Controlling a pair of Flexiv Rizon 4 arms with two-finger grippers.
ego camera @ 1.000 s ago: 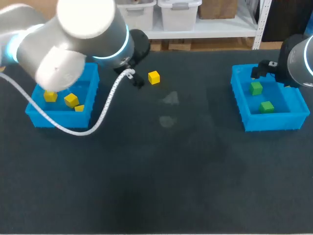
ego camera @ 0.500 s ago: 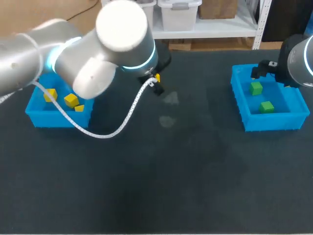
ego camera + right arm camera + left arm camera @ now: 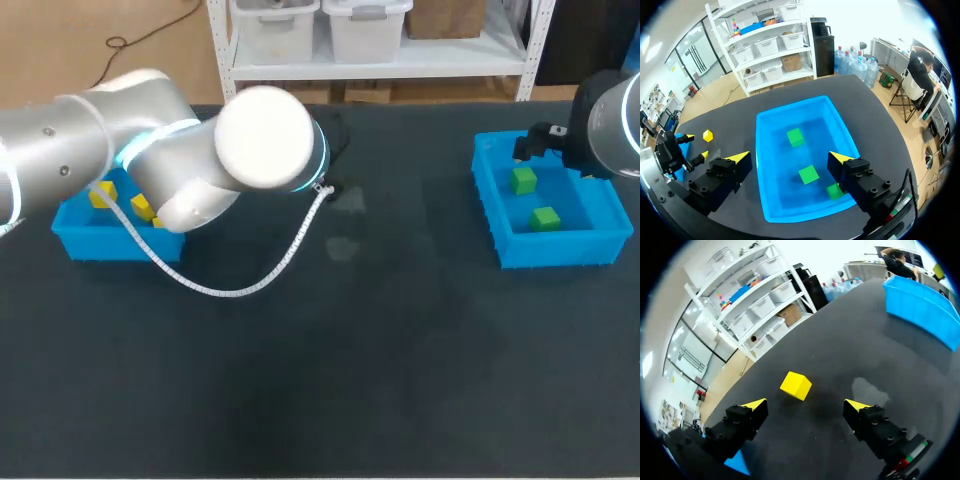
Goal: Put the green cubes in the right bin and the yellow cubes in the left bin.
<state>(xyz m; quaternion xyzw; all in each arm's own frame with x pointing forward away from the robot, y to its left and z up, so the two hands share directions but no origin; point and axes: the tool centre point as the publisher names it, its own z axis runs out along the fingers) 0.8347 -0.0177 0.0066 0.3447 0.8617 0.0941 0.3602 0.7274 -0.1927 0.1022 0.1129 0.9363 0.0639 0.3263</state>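
Observation:
A lone yellow cube (image 3: 796,385) lies on the dark table just ahead of my open left gripper (image 3: 805,404), in line with the gap between its fingers. The head view hides this cube and the fingers under my left arm (image 3: 262,140). Three yellow cubes (image 3: 100,196) sit in the left blue bin (image 3: 75,238). My right gripper (image 3: 790,157) hangs open and empty above the right blue bin (image 3: 761,150), which holds three green cubes (image 3: 808,174). Only two green cubes (image 3: 522,181) show in the head view.
A white cable (image 3: 240,285) loops from my left arm down over the table beside the left bin. The right bin (image 3: 920,305) stands far off to the right of the left gripper. The wide dark tabletop (image 3: 380,360) between the bins carries nothing else.
My left arm has swung right from over the left bin and now covers the loose yellow cube in the head view. The right arm and the bins have not moved.

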